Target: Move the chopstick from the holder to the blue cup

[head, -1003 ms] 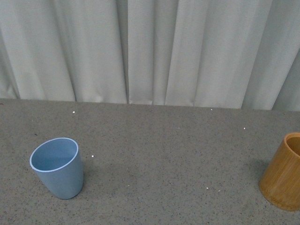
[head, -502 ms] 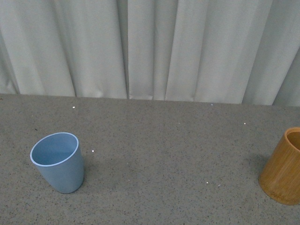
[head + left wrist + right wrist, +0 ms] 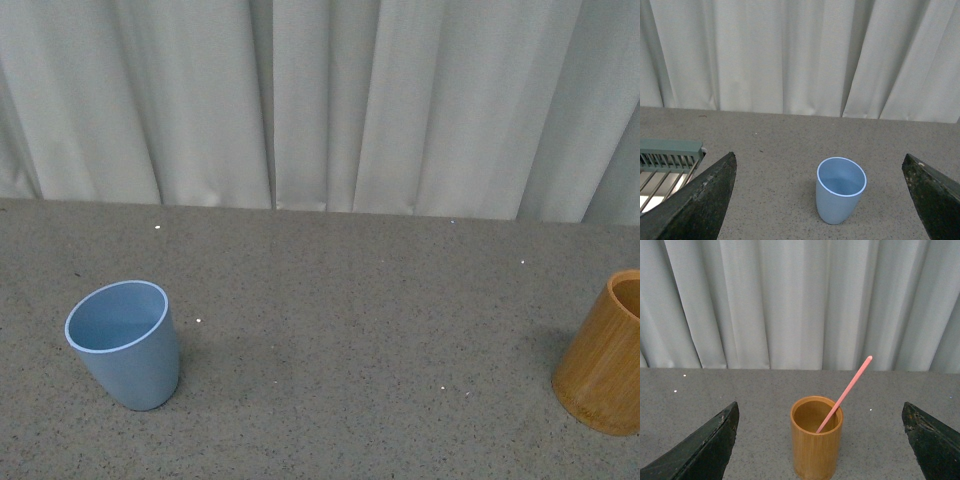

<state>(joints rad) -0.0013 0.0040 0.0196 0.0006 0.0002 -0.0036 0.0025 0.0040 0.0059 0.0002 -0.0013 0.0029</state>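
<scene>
The blue cup [image 3: 125,343] stands upright and empty on the grey table at the front left; it also shows in the left wrist view [image 3: 840,190]. The orange-brown holder [image 3: 606,355] stands at the right edge of the front view, partly cut off. In the right wrist view the holder [image 3: 816,440] holds one salmon-pink chopstick [image 3: 846,391] leaning against its rim. My left gripper [image 3: 822,200] is open, its jaws wide apart with the blue cup ahead of them. My right gripper [image 3: 820,440] is open, with the holder ahead between its jaws. Neither gripper shows in the front view.
A green-framed rack [image 3: 667,162] lies at the table's edge beside the left gripper. Grey-white curtains [image 3: 320,100] hang behind the speckled grey table [image 3: 350,330].
In the front view the cup, holder and table edge have shifted slightly up in the picture, as if the camera moved. Nothing on the table has moved.
</scene>
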